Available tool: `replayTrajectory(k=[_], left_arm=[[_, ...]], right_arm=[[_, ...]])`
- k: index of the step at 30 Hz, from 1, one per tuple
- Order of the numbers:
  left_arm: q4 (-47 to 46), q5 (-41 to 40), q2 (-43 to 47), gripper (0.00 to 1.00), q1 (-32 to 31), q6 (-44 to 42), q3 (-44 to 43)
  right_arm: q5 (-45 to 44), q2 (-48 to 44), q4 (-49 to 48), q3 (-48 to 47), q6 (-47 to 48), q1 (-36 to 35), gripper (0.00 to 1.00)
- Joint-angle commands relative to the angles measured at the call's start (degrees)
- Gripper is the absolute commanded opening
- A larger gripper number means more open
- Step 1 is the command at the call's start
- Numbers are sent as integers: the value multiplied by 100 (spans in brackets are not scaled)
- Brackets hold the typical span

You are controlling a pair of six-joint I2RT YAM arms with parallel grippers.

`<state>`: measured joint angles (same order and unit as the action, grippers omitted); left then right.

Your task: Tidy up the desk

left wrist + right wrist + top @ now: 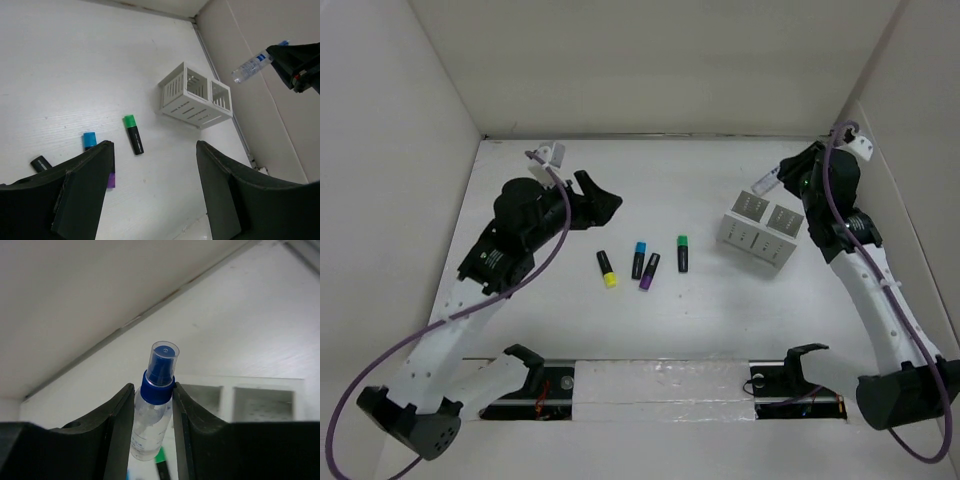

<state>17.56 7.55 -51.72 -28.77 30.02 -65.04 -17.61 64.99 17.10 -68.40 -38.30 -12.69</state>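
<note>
Clear cylindrical blue-capped bottle (pixel 149 427) pinched by right claw (pixel 152 392).

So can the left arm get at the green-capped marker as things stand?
Probably yes. The left arm has its jaws open and empty, and the green-capped marker lies on the desk just ahead, apart from the other markers and the holder, nothing between.

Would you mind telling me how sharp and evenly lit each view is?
Top external: even, soft light, sharp throughout. Left wrist: the left pincer looms dark and soft in front, the white holder crisp. Right wrist: the spray bottle is fairly sharp, the holder behind it blurred.
</note>
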Motion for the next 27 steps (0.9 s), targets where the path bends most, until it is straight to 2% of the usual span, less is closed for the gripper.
replayTrajectory(k=[1,4,8,9,10,13,18,24,26,27], left_arm=[[-868,712,-442,64,-14,135,201],[-1080,608,-951,64,-14,-13,246],[-808,91,-1541,64,-101,-452,-332],[-676,-364,-1621,64,-598,-749,-491],[-414,-1282,-1804,65,-881,-891,-667],[-280,-2027,-1833,66,-1621,-1007,-1081],[-815,-1942,-1332,66,-1693,-542,-537],[-465,-1898,-902,65,-1693,-93,-133],[-394,-2003,-577,65,-1693,13,78],[-377,-2047,-480,65,-1693,117,122]], right_arm=[[-235,-101,4,326,1025,450,6],[-200,231,-181,284,1386,750,5],[-217,769,-119,-172,1642,803,5],[-217,839,-146,-200,1659,803,5],[-191,909,-163,-209,1660,742,5],[-164,1024,-417,-86,1660,593,5],[-225,1427,-603,-112,1703,320,6],[-981,1771,-647,-95,1774,-215,11],[-1262,1842,-734,63,1765,-375,13],[-1367,1868,-743,116,1730,-453,20]])
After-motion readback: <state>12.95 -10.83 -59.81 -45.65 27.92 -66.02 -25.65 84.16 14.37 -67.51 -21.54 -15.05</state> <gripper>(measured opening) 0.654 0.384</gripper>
